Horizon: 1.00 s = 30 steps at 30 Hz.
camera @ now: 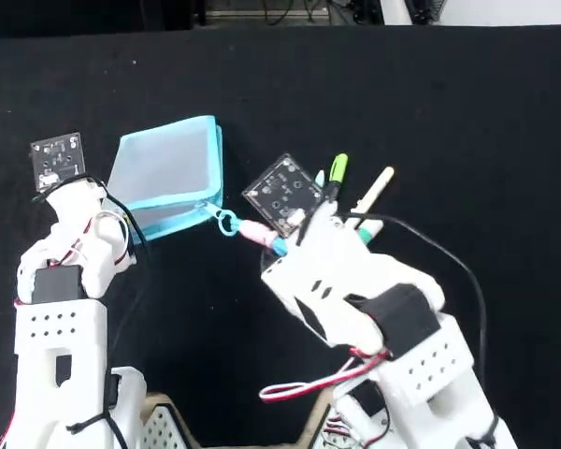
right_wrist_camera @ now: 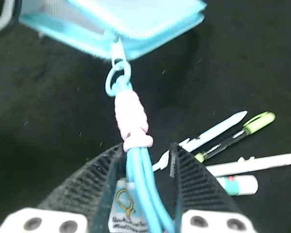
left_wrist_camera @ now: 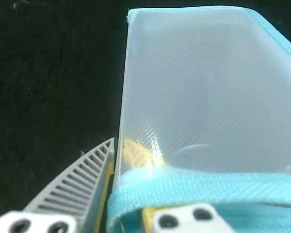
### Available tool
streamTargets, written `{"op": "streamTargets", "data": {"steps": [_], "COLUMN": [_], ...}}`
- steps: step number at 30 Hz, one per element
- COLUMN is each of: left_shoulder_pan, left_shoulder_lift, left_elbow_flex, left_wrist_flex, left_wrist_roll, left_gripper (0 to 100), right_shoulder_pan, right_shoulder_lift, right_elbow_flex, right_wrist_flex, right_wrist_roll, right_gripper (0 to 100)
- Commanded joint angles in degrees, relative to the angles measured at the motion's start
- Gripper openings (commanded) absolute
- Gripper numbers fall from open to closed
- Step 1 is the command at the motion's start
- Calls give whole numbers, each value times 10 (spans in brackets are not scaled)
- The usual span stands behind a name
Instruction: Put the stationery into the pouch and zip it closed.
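Black and matte, the worktop (camera: 467, 103) carries the pale blue pouch (camera: 168, 168) in front of the left arm. The left gripper (left_wrist_camera: 123, 165) is clamped on the pouch's edge, probably to anchor it. The right gripper (right_wrist_camera: 146, 155) is part open at the blue pull cord (right_wrist_camera: 136, 179), which runs through a pink knot (right_wrist_camera: 131, 116) to the zip's ring (right_wrist_camera: 117, 80), a position suited to dragging the slider. The stationery (right_wrist_camera: 233, 145) (pens and a green-capped marker (right_wrist_camera: 256, 121)) lies loose on the worktop beside the right arm, none of it in the pouch yet. A small tag (right_wrist_camera: 122, 211) on the cord bears a logo and script too small to read.
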Motion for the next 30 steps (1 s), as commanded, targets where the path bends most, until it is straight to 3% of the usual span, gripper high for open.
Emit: {"op": "streamTargets", "data": {"steps": [1, 3, 17, 20, 26, 30], "left_shoulder_pan": [0, 0, 0, -2, -5, -3], "left_shoulder_lift": [8, 8, 8, 8, 8, 8], "left_elbow_flex": [1, 1, 1, 2, 9, 10], "left_wrist_flex": [-4, -4, 0, 0, -1, -1], "left_wrist_roll": [8, 8, 8, 8, 8, 8], "left_gripper": [30, 30, 30, 30, 30, 30], "right_shoulder_pan": [-39, -65, -74, -4, 204, 266], "right_shoulder_lift": [39, 76, 226, 224, 254, 350], "right_elbow_flex": [-36, -47, -117, -126, -141, -192], "right_wrist_flex": [40, 47, 45, 19, -26, -23], "right_wrist_roll": [-5, -6, -60, -65, -140, -149], "right_gripper": [215, 248, 209, 208, 208, 208]}}
